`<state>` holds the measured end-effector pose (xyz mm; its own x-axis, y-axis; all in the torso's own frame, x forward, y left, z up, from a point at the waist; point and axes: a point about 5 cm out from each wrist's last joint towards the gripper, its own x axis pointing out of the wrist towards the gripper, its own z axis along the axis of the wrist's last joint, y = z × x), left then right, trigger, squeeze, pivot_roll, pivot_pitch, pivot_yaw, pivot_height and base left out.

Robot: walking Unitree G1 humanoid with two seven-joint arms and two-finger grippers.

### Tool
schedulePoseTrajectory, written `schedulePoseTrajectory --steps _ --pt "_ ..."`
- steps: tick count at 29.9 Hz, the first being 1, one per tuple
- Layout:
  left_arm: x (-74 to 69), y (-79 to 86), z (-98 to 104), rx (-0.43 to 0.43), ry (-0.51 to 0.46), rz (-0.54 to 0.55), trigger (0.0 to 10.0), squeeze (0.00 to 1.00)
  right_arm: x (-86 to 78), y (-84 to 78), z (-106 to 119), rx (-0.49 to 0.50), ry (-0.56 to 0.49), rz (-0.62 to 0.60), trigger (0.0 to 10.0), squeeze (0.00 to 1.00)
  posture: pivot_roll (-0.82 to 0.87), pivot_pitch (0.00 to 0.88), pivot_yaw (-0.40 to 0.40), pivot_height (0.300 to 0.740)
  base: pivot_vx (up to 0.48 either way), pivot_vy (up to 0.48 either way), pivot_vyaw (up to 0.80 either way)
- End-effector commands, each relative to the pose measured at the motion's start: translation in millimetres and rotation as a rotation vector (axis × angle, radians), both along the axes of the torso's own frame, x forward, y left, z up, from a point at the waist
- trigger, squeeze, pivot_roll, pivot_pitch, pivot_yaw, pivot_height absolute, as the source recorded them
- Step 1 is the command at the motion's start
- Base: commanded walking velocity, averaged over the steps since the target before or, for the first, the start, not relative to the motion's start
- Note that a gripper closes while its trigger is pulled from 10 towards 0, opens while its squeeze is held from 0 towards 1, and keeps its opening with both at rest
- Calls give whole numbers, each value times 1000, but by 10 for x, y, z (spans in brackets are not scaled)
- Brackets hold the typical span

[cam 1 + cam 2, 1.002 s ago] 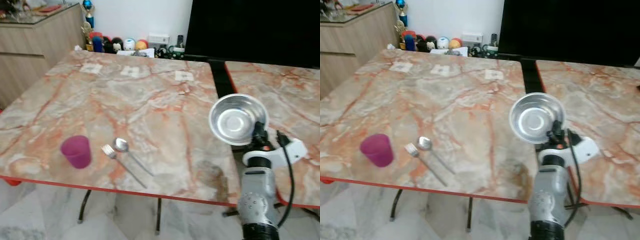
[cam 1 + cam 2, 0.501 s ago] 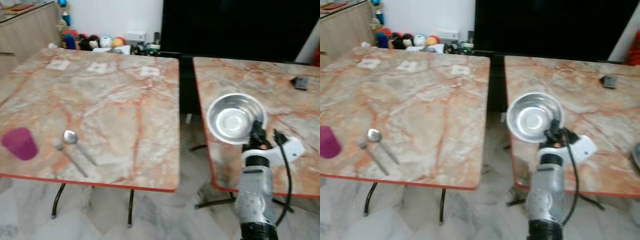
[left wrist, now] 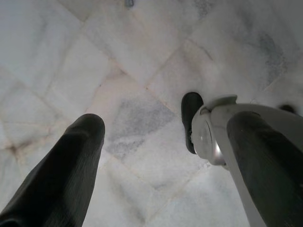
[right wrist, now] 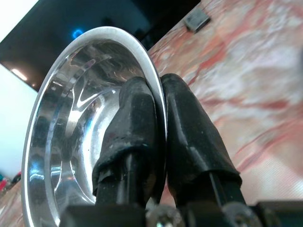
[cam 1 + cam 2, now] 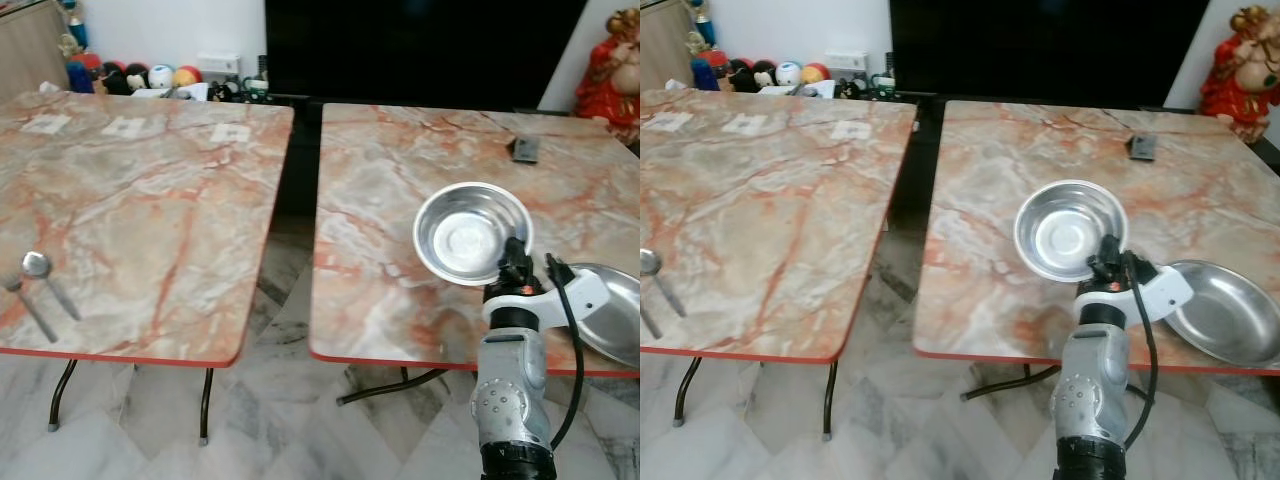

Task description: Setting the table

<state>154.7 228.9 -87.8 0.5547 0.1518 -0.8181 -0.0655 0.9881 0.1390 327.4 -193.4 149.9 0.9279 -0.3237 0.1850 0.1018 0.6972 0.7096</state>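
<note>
Head view: my right gripper point(image 5: 513, 262) pinches the rim of a steel bowl point(image 5: 470, 232), held empty at centre right of the frame above the right table point(image 5: 400, 200). With only a thin rim bite, I judge it could slip or tip. An empty steel plate point(image 5: 1220, 310) lies lower right.

Left wrist view: my left gripper point(image 3: 161, 137) hangs spread over the floor point(image 3: 142, 56).

Right wrist view: both fingers point(image 4: 137, 123) clamp the bowl's edge

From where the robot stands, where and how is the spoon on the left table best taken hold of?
Grip the spoon on its thin handle, coming from above with the fingers across it. It lies flat on the left table, handle angled towards the near edge; the fork lies close on its left, so space is tight there.
</note>
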Motion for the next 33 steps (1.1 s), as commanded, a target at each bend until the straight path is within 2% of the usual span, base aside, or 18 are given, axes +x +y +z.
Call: schedulePoseTrajectory --steps 1,6,10,11,14,20,24,25,30,33 --pt "-61 -56 -39 -6 25 -15 10000 0 -24 -110 15 -7 1 -46 10000 0 2 93 -12 740 0 -446 0" --pt "-45 -67 -34 -4 20 -15 10000 0 -42 -180 41 -6 7 -109 10000 0 1 94 -12 740 0 -226 0" --pt "-22 -78 -28 -4 13 -16 10000 0 -134 -309 45 -40 41 -244 10000 0 -1 95 -10 740 0 0 0" --pt "-9 -82 -24 -5 10 -18 10000 0 -187 -384 45 -19 51 -307 10000 0 -2 96 -10 740 0 0 0" --pt "3 -90 -20 -5 9 -24 10000 0 -241 -500 43 -6 77 -380 10000 0 -11 95 -6 740 0 0 0" --pt "40 -129 -14 -7 3 -34 10000 0 -166 -522 54 -16 92 -367 10000 0 -8 92 -6 740 0 0 0" --pt "42 -143 -16 -8 3 -36 10000 0 -119 -502 39 17 96 -359 10000 0 -8 92 -6 740 0 0 0" --pt "31 -140 -20 -8 6 -35 10000 0 -76 -503 10 64 117 -368 10000 0 -8 92 -6 740 0 0 0" --pt "8 -109 -23 -6 11 -34 10000 0 -7 -524 -49 129 169 -394 10000 0 2 90 -3 740 0 0 0" --pt "4 -100 -21 -6 10 -36 10000 0 1 -542 -62 138 187 -414 10000 0 5 89 -4 740 0 0 0"
